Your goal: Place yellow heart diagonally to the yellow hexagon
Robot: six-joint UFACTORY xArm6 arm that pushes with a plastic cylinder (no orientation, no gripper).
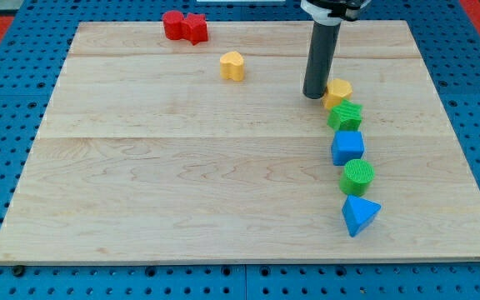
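The yellow heart (232,65) lies on the wooden board in the upper middle of the view. The yellow hexagon (337,92) sits to the right, at the top of a column of blocks. My tip (314,95) stands on the board just left of the yellow hexagon, touching or nearly touching it. The heart is well to the left of the tip and a little higher in the view.
Below the hexagon run a green block (346,116), a blue cube (348,147), a green cylinder (357,177) and a blue triangle (359,214). Two red blocks (184,26) sit together near the board's top edge. The wooden board (182,183) lies on a blue pegboard.
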